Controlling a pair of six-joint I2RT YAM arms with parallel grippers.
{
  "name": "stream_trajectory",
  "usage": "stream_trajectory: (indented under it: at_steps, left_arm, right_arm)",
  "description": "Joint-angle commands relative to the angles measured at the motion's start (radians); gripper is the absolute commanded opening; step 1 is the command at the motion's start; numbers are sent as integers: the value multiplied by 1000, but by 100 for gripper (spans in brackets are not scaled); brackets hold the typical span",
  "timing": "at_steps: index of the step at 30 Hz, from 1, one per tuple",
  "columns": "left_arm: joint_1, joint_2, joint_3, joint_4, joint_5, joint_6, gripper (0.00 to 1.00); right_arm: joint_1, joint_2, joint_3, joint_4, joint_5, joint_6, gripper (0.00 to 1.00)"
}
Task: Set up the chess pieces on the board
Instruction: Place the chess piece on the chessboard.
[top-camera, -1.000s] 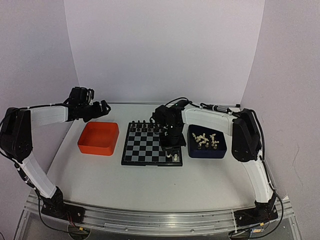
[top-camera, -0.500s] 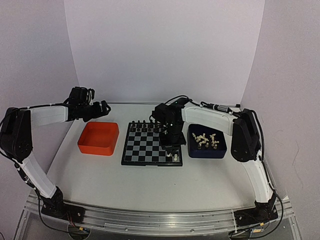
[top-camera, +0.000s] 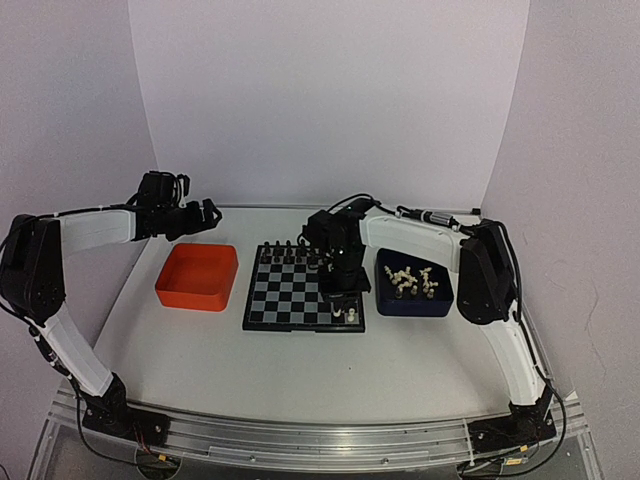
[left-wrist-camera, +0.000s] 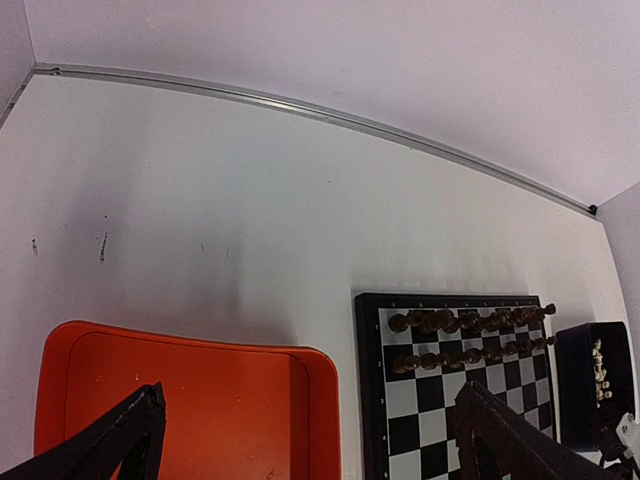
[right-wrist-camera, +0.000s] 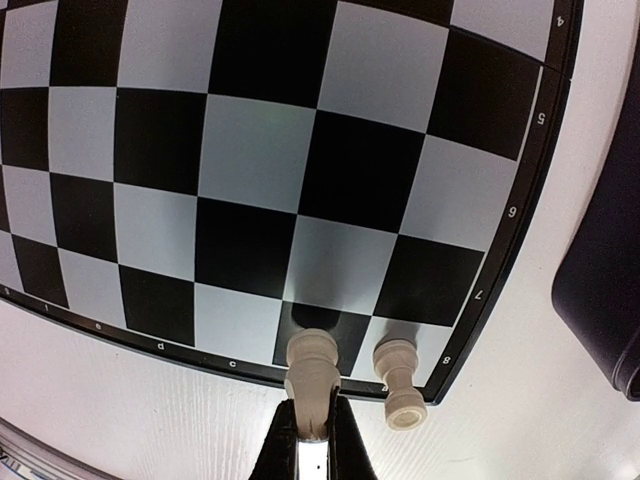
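Observation:
The board (top-camera: 290, 290) lies mid-table; it also shows in the left wrist view (left-wrist-camera: 430, 420) and the right wrist view (right-wrist-camera: 250, 150). Black chessmen (top-camera: 290, 254) fill its far two rows. One cream-white piece (right-wrist-camera: 398, 385) stands on the near right corner square. My right gripper (right-wrist-camera: 312, 425) is shut on another cream-white piece (right-wrist-camera: 312, 375), holding it over the square next to that corner, at the board's near right (top-camera: 343, 300). More cream-white pieces (top-camera: 412, 280) lie in the dark blue tray (top-camera: 414, 303). My left gripper (top-camera: 205, 215) is open and empty, above the orange tray's far edge.
An orange tray (top-camera: 197, 277) sits left of the board, seen also in the left wrist view (left-wrist-camera: 180, 410). White walls close in behind and at both sides. A metal rail (top-camera: 300, 435) runs along the table's near edge.

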Motion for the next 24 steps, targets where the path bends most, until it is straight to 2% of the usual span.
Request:
stream_trajectory:
  at_steps: [1,24]
  left_arm:
    - [-2,13,49,-11,-12,21,100]
    - [-2,26,52,-14,-24,32,100]
  right_arm:
    - [6,15,29,-31,-18,4,0]
    - [6,46,47,-33,-22,-6,0]
